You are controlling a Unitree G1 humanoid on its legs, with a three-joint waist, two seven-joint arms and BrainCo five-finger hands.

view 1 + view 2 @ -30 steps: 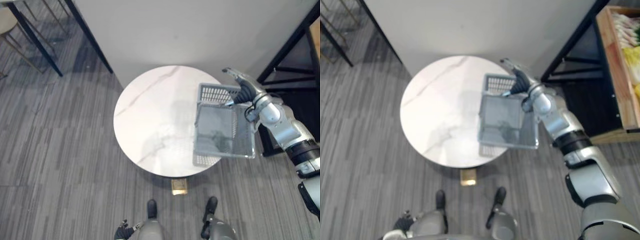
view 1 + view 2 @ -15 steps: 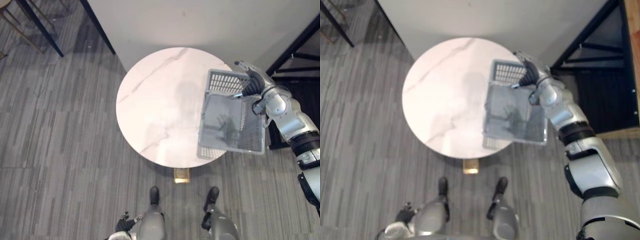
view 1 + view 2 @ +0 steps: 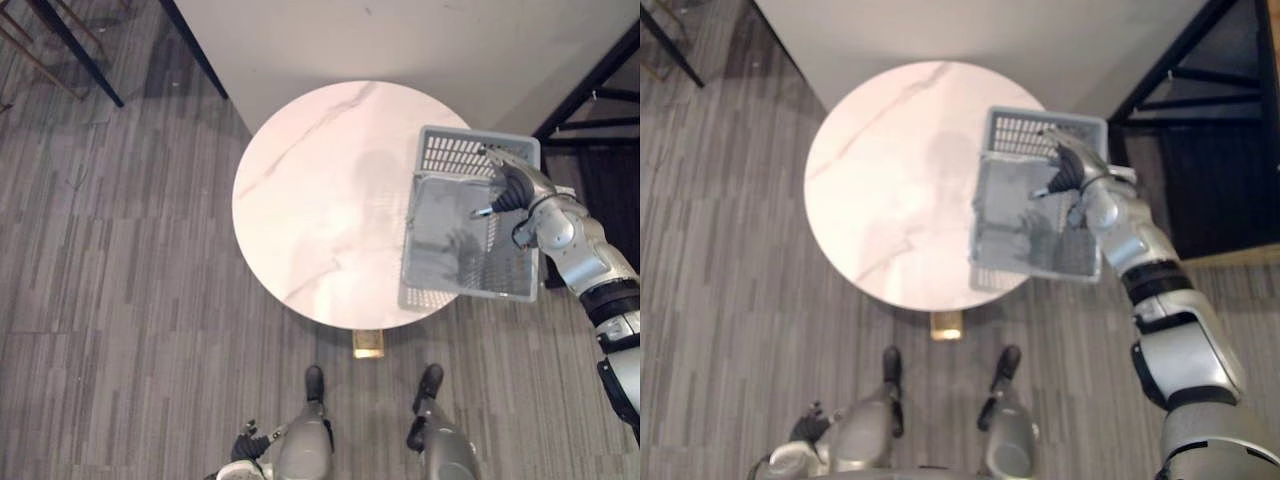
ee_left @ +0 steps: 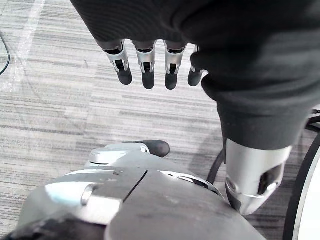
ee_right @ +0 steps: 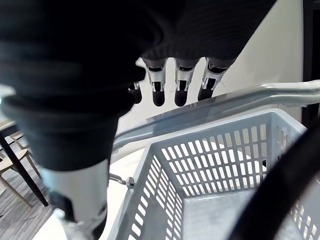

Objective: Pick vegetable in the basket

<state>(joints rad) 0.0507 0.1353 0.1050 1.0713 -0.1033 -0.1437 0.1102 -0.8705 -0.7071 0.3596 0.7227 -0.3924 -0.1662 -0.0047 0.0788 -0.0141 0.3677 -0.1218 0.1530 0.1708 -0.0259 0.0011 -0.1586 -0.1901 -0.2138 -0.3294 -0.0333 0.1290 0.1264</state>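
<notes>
Empty basket (image 3: 455, 153) beneath the right hand (image 3: 510, 185), nothing picked yet.
The table (image 3: 310, 200) lies below the fingers (image 5: 182, 82), and the basket overhangs its edge. The fingers hang straight and slightly apart, with the handle (image 5: 210, 107) just past their tips; I cannot tell if they touch. No vegetable shows near them, so the picking looks unstarted. The left hand (image 4: 146, 62) hangs slack with straight fingers, holding nothing.
</notes>
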